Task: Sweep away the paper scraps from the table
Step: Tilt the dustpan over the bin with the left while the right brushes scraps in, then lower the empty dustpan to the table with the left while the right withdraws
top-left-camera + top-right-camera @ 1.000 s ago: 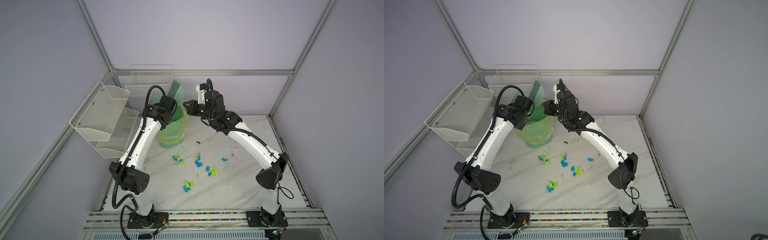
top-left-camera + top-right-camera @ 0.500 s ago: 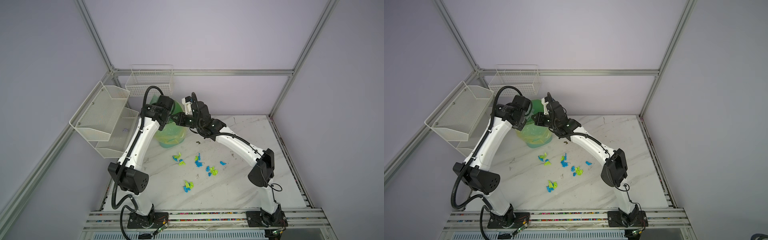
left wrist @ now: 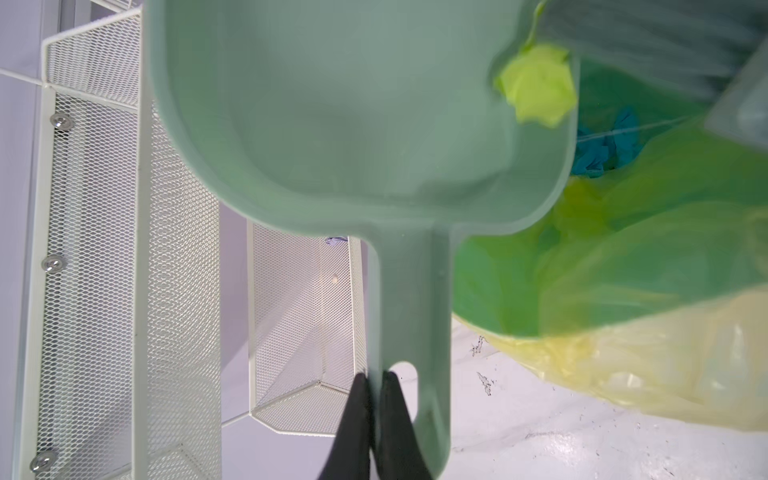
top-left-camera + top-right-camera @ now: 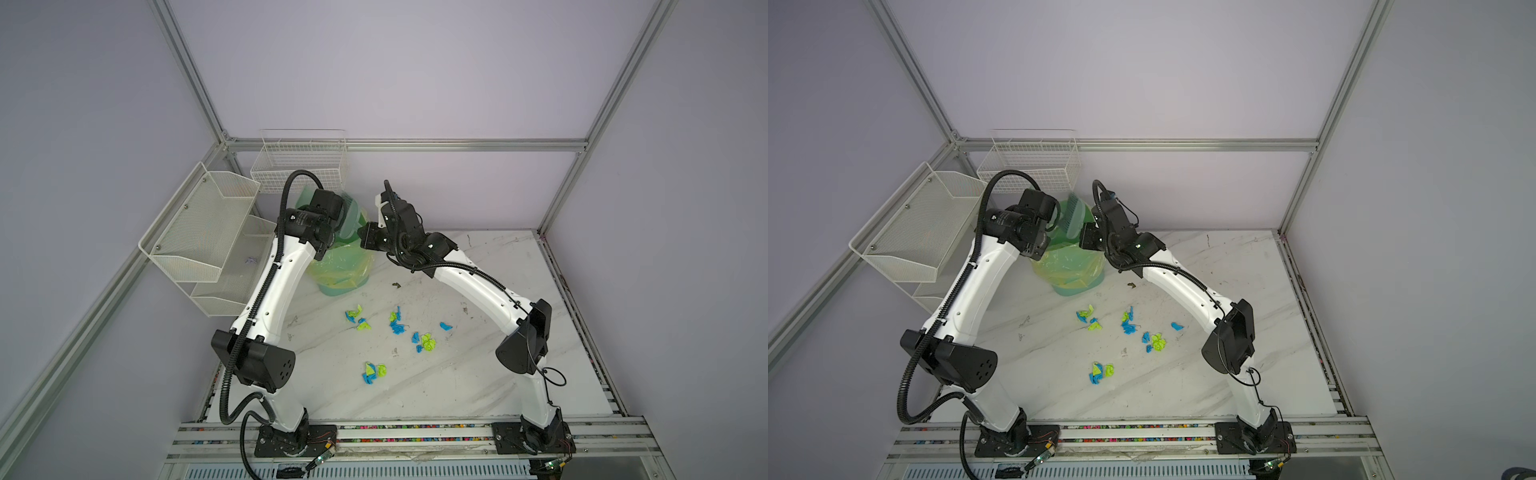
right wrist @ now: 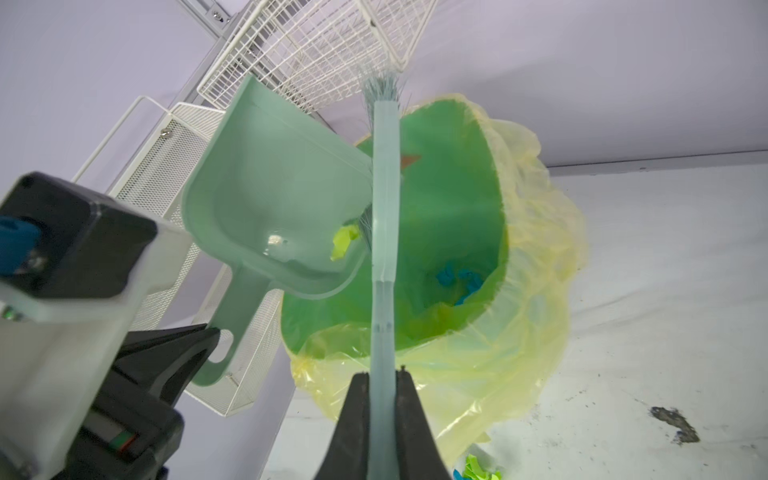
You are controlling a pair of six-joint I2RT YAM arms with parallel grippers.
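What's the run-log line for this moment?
dustpan at bin mouth | left jaws shut on dustpan handle | right jaws shut on brush handle | one yellow-green scrap in dustpan | paper scraps on table

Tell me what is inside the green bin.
Deep inside the green bin lie a few blue paper scraps. The brush and the dustpan cover part of the inside, so any scraps there cannot be seen.

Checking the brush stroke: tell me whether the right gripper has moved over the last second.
Yes. The right gripper has moved lower in a top view, closer to the green bin.
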